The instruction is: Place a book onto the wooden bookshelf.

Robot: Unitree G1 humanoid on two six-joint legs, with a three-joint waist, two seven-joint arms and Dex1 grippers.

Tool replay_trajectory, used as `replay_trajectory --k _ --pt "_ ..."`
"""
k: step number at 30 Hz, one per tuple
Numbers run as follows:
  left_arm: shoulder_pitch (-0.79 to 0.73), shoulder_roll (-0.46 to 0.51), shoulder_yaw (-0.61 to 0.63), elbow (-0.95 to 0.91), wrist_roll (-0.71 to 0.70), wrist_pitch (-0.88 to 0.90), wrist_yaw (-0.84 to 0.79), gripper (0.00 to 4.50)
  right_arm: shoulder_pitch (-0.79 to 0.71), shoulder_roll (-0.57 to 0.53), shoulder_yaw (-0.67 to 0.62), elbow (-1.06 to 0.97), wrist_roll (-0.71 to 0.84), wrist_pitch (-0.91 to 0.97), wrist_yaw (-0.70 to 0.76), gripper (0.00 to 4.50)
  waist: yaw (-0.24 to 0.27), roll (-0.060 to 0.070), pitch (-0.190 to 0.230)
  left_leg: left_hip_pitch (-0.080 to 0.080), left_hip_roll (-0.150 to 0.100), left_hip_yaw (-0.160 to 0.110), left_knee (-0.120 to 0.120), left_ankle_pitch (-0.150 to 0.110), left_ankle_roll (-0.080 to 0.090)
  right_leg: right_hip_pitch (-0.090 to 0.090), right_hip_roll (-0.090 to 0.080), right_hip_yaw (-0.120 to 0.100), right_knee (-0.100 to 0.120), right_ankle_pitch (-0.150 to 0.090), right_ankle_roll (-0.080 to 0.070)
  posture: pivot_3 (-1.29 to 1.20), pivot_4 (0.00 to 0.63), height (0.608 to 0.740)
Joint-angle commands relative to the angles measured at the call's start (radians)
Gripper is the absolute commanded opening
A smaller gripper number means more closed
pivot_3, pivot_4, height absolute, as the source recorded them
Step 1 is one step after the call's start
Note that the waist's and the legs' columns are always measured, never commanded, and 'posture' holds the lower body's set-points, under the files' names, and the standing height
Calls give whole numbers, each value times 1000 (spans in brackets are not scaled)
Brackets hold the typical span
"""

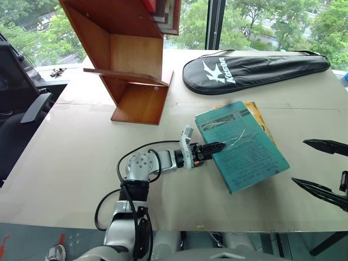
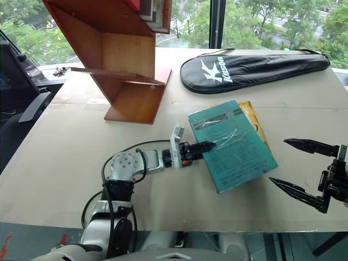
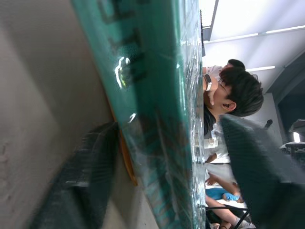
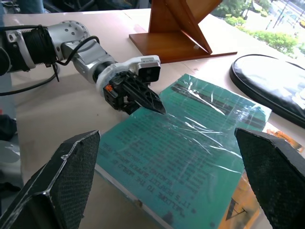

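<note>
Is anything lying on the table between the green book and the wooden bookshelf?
Nothing visible: bare table separates the book from the bookshelf. The racket bag lies off to the side.

Black racket bag [image 1: 255, 69] lying across the far side of the beige table [image 1: 81, 147], office chair [image 1: 22, 103] alongside, trees beyond the window.

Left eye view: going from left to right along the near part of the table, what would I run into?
Left gripper, closing on the book's edge → teal book → right gripper, open and apart from the book.
</note>
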Motion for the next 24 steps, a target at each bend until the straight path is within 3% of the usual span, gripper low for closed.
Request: replay_trajectory --k 1,3,4,15,21,24 --pt "23 31 51 -73 -40 27 -40 1100 -16 10 20 -16 6 -24 -26 4500 -1 0 0 0 0 0 0 0 0 0 0 0 0 0 0 0 150 740" --pt "44 65 80 -130 -77 56 -50 187 -33 12 43 -2 1 -31 -34 4500 -3 0 0 0 1 0 0 0 0 -1 0 1 0 0 0 0 150 740" --pt "50 79 100 -149 -104 73 -45 83 -40 14 55 8 -5 -37 -35 4500 -3 0 0 0 1 0 0 0 0 -1 0 1 0 0 0 0 150 740" --pt "25 310 174 -405 -300 127 -37 83 -84 44 109 44 -4 -63 -80 4500 4 -1 1 -3 0 -1 0 0 -1 -2 -1 0 -2 0 0 0 150 740" --pt "-115 543 115 -651 -121 -25 -217 83 -32 45 -38 90 31 -51 -94 4500 7 -1 2 -3 0 0 -1 0 -1 -3 -1 0 -2 0 0 0 150 740" --pt "-210 663 68 -733 48 -175 -337 83 -22 37 -84 128 40 -51 -82 4500 4 -1 2 -3 0 0 -1 0 -1 -3 -1 0 -3 0 0 0 150 740"
